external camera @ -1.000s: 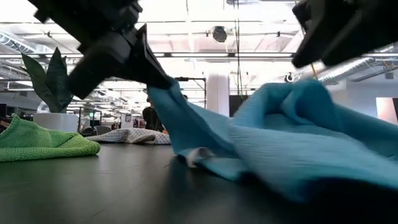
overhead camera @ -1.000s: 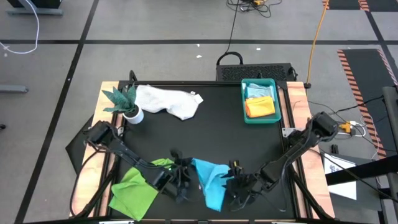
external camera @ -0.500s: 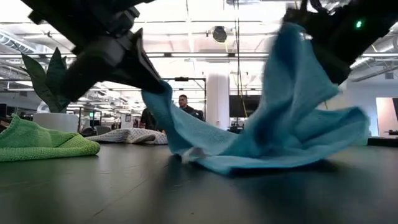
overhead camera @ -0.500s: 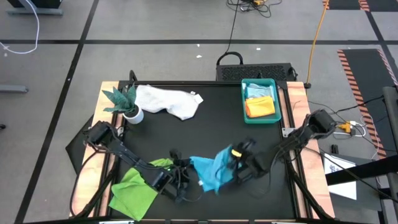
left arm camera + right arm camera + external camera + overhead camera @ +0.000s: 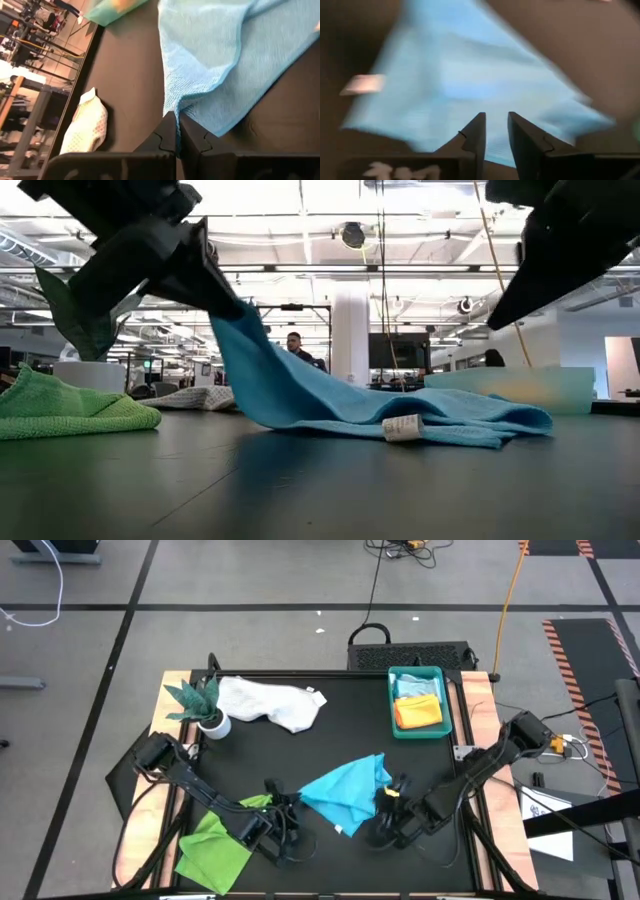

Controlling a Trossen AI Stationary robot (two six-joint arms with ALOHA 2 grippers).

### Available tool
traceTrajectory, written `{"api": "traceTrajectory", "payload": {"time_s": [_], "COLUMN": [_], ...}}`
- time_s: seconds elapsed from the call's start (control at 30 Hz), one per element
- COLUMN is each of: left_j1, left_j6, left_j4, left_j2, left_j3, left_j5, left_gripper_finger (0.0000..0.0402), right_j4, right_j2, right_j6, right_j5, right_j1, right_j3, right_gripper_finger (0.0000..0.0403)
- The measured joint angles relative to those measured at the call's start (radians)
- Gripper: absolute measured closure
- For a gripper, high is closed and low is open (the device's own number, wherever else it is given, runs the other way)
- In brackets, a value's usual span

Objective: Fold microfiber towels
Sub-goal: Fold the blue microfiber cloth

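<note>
The left gripper [image 5: 176,131] pinches a corner of the turquoise-blue towel [image 5: 347,790], lifting it; the right gripper [image 5: 496,131] hovers just beside it, fingers narrowly parted, empty.

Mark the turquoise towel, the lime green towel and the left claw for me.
turquoise towel [image 5: 345,792]: high view, middle of the spread cloth.
lime green towel [image 5: 213,850]: high view, centre of the crumpled cloth.
left claw [image 5: 176,131]: left wrist view, between the fingertips pinching the turquoise edge.

Left gripper [image 5: 176,131] reaching in from the near left, fingers pinched together, raised. Right gripper [image 5: 495,131] hovering near front centre, fingers parted, holding nothing.
</note>
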Motion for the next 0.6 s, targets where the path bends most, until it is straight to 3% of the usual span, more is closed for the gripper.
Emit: {"api": "traceTrajectory", "payload": {"time_s": [0.13,0.2,0.4,0.6], "left_j1": [-0.005,-0.01,-0.014,-0.028], "left_j6": [-0.025,-0.025,-0.028,-0.051], "left_j4": [0.0,0.0,-0.005,-0.002], "left_j2": [0.0,0.0,0.001,0.0], "left_j3": [0.0,0.0,0.0,0.0], "left_j5": [0.008,0.014,0.016,-0.019], "left_gripper_finger": [0.0385,0.0389,0.0391,0.0397], "right_j4": [0.458,0.582,0.501,0.392], "right_j2": [0.037,0.059,0.066,0.066], "right_j6": [-0.25,-0.31,-0.189,-0.181], "right_j5": [-0.113,-0.153,-0.151,-0.15], "right_j1": [0.003,-0.01,-0.043,-0.053], "right_j3": [-0.111,-0.159,-0.215,-0.216], "right_gripper_finger": [0.029,0.0273,0.0259,0.0288]}}
